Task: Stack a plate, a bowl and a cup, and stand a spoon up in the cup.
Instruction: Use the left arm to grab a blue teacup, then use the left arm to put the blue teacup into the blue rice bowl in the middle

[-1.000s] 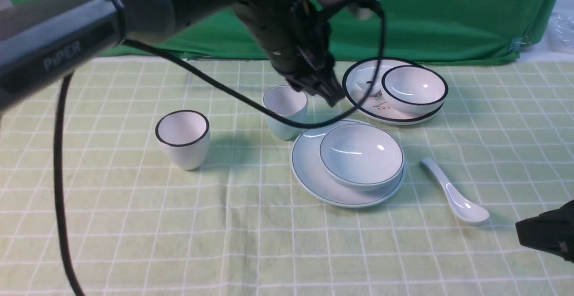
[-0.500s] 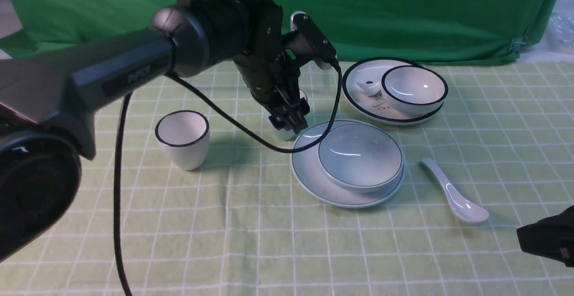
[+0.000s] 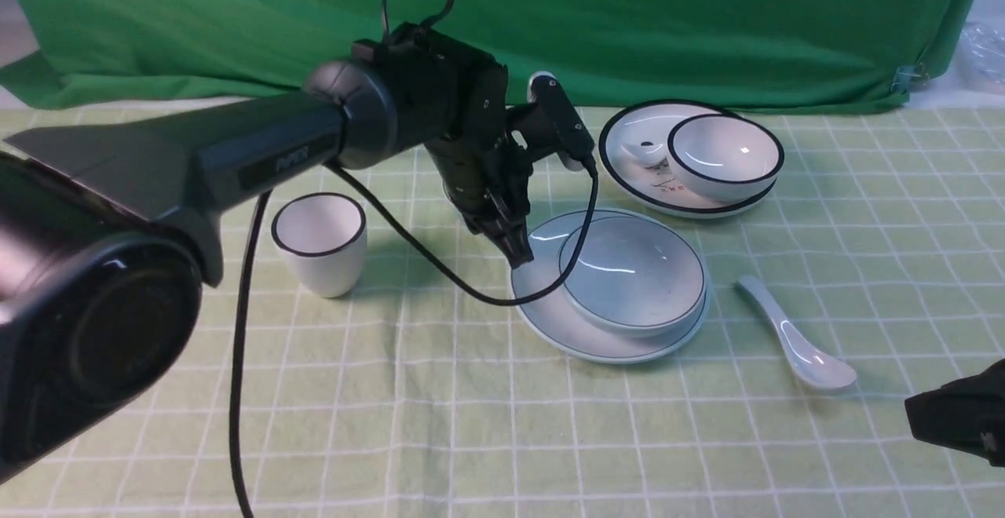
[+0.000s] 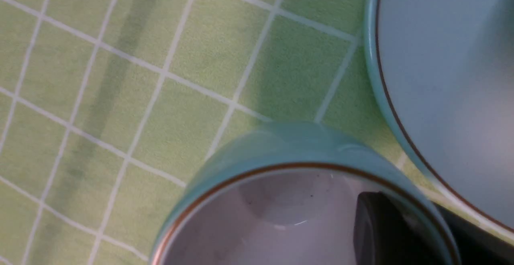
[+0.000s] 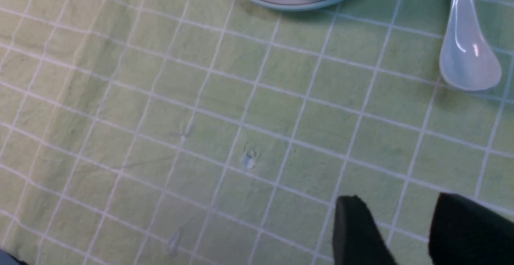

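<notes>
Cup (image 4: 289,148): we see it upright on the cloth (image 4: 180,56), just beside the plate (image 4: 401,56).
Left gripper (image 3: 514,247): one finger (image 4: 381,225) inside the rim, the other outside; whether they pinch, we cannot tell.
Right gripper (image 5: 405,233): fingers parted, apart from the spoon (image 5: 468,56).

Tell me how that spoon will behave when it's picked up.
The spoon looks glazed and glossy, so probably slippery in a pinch. It seems rigid ceramic, likely chips if dropped. Its rounded scoop may rock on the cloth.

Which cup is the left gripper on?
The pale blue-green cup beside the plate: one left gripper finger sits inside its rim. The black-rimmed white cup stands untouched.
</notes>
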You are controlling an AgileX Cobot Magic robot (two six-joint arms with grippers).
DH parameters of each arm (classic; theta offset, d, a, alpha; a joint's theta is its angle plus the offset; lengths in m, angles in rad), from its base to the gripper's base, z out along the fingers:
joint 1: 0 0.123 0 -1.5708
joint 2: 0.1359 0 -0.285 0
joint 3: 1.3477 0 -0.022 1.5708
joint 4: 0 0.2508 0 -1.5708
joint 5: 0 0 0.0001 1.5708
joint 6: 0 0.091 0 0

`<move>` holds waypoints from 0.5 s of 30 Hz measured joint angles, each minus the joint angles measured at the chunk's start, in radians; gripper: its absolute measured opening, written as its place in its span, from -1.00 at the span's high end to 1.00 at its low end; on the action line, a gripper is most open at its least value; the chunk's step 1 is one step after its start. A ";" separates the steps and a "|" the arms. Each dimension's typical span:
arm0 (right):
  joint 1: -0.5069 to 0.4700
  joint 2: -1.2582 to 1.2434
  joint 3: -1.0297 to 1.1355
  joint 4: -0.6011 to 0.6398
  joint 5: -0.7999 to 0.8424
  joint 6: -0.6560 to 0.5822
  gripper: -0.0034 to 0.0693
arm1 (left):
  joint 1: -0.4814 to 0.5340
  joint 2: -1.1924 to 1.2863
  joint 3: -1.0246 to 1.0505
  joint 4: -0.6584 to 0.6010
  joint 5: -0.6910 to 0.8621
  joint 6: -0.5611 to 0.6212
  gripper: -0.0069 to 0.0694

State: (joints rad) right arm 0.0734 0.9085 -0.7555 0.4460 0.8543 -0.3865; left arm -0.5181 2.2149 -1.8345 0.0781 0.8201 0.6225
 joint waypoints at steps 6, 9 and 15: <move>0.000 0.001 0.000 0.000 -0.004 -0.002 0.07 | -0.036 -0.083 -0.134 -0.039 0.203 -0.005 0.70; 0.000 0.001 0.000 0.000 -0.008 -0.002 0.07 | -0.082 -0.100 -0.172 -0.126 0.223 0.004 0.70; 0.000 0.001 0.000 0.000 -0.009 -0.002 0.07 | -0.180 -0.027 -0.174 -0.146 0.206 0.007 0.70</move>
State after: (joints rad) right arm 0.0734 0.9097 -0.7555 0.4460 0.8456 -0.3884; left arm -0.6977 2.1877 -2.0089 -0.0683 1.0265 0.6296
